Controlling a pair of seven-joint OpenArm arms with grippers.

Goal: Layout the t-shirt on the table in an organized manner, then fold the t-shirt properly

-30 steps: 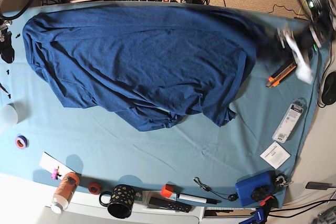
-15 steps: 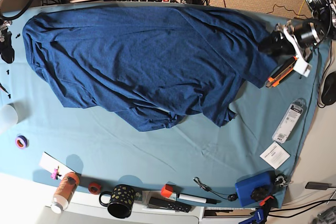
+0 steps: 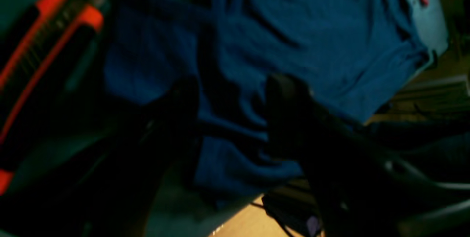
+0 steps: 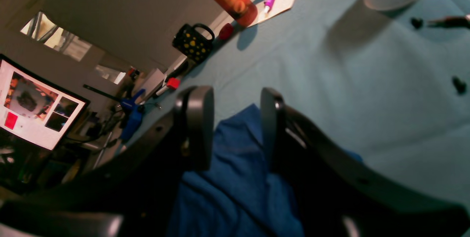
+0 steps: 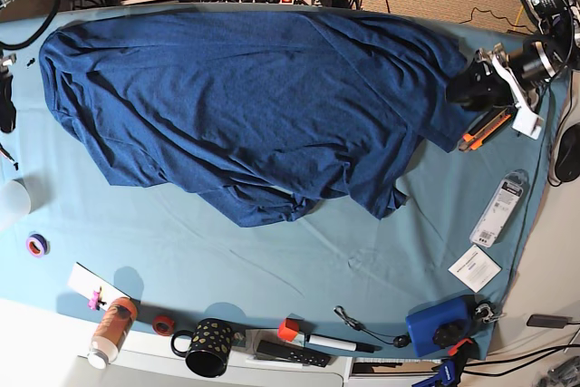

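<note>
The dark navy t-shirt lies spread and wrinkled across the far half of the teal table, with a bunched fold at its near edge. My left gripper sits at the shirt's right edge. In the left wrist view this gripper has its jaws apart over rumpled fabric. My right gripper is at the table's left edge, beside the shirt's left end. Its jaws also stand apart, with blue fabric showing between and below them.
An orange-and-black utility knife lies just beside the left gripper. A packaged item, a white card and a blue box sit front right. A spotted mug, a bottle, a tape roll and a white cup line the front left.
The left gripper stayed at the right side and the shirt's right edge spread out toward it. Its jaws then widened. The right gripper shifted slightly toward the front.
</note>
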